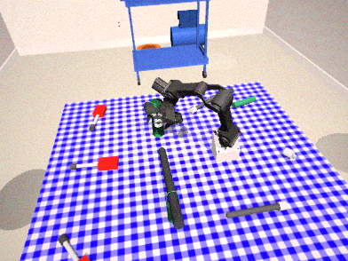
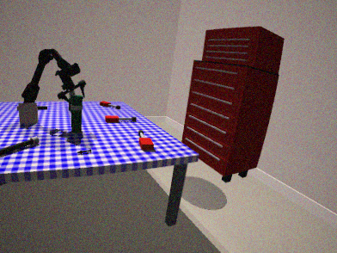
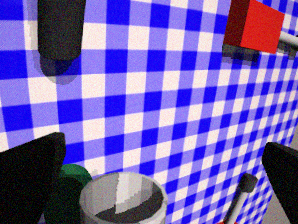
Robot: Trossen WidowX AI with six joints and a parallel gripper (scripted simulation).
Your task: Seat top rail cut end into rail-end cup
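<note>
The dark rail [image 1: 169, 182] [image 2: 19, 146] [image 3: 60, 27] passes through a thin green loop [image 1: 173, 193]. Its far end is apart from the green post [image 1: 157, 131] [image 2: 76, 120]. A grey, open-mouthed cup [image 1: 158, 122] [image 3: 105, 192] is at the post's upper part; in the wrist view its mouth is empty. My gripper [image 1: 163, 119] [image 2: 73, 92] [image 3: 166, 141] is open at the post's top. The cup shows between the spread fingers, with a gap on both sides. The fingers are clear of the rail. The brace band cannot be made out clearly.
Red-handled tools [image 1: 107, 163] [image 2: 146, 144] [image 3: 255, 27] lie on the post's far side from my base. A dark rod with a pale end [image 1: 253, 210], a white fitting [image 1: 289, 154] and a green cylinder [image 1: 244, 102] lie elsewhere on the checked cloth [image 1: 133, 231].
</note>
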